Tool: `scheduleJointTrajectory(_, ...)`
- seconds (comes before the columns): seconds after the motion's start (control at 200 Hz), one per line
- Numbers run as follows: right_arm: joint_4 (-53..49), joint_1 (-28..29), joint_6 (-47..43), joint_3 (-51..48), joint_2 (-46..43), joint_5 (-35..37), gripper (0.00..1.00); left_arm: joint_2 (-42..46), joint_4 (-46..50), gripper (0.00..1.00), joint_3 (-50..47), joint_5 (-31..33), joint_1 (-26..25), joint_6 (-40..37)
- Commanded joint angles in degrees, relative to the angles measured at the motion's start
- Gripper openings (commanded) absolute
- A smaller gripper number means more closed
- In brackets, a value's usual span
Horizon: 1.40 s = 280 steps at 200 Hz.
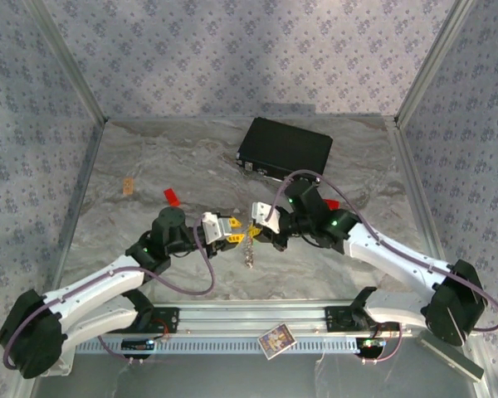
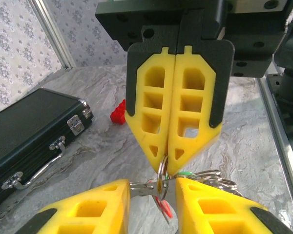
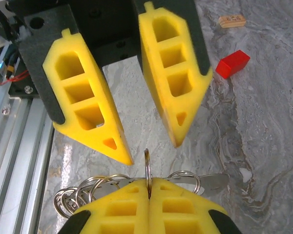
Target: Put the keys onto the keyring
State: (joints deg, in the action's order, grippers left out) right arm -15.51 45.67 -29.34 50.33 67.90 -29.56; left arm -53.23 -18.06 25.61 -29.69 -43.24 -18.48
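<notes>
Right gripper (image 3: 149, 181): clenched, yellow pads flush together, pinching one upright loop of the thin silvery metal keyring (image 3: 147, 164). The loop stands edge-on just past its fingertips. The other loops fan out beside and beneath them.

Left gripper (image 3: 151, 149): released, jaws apart, nothing between them. It faces the right gripper tip to tip, with the pinched loop in line with its gap.

Keys: in the left wrist view we note a sliver of green plastic, likely the tiny green-headed key (image 2: 185, 173), just beside the right fingertips. A bit of red, likely the tiny red-headed key (image 2: 167, 212), sits beneath them among the loops. We cannot tell whether either is threaded on.

Judgement: the step in hand looks like a regrip at the ring.
- The right clamp should hold firm so the loop does not twist.
- We would bring the left pads in square to the loop's plane, just beyond the right fingertips.
- They should close slowly, taking that loop alone and not its neighbours.

Risks: the thin wire slipping sideways, or the fingertips colliding.
</notes>
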Motion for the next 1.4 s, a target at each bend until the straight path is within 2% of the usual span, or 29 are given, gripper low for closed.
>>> scheduleJointTrajectory(0.0, -7.6, 1.5, -4.5, 4.8, 1.5, 4.1, 0.00, 0.7, 8.5, 0.30, 3.5, 0.6, -0.3, -4.2)
scheduleJointTrajectory(0.315, -10.6, 4.4, -6.6, 9.6, 3.9, 6.1, 0.00, -0.7, 11.2, 0.27, 5.6, -1.6, -0.3, -5.3)
scheduleJointTrajectory(0.56, -9.8, 5.8, -6.6, 10.3, 4.8, 6.6, 0.00, -0.2, 11.1, 0.06, 5.7, -2.5, -0.3, -5.8)
scheduleJointTrajectory(0.67, -7.5, 4.8, -5.4, 7.9, 2.7, 5.6, 0.15, 0.8, 10.0, 0.00, 5.0, -2.9, -0.3, -5.3)
scheduleJointTrajectory(0.725, -6.1, 3.6, -4.4, 6.2, 1.3, 4.0, 0.23, 1.6, 8.1, 0.00, 3.7, -2.9, -0.3, -4.5)
scheduleJointTrajectory(0.854, -0.4, 0.4, -0.3, 1.0, -2.2, -1.2, 0.30, 2.3, 0.5, 0.00, -0.2, -3.1, -0.3, -1.3)
scheduleJointTrajectory(1.139, 14.8, -3.5, 7.1, -8.7, -6.2, -7.4, 0.32, 0.5, -18.1, 0.00, -7.5, -2.9, -0.2, 7.6)
scheduleJointTrajectory(1.394, 18.1, -5.9, 9.1, -11.5, -6.8, -10.3, 0.32, -1.9, -25.7, 0.00, -9.8, -2.7, -0.2, 10.7)
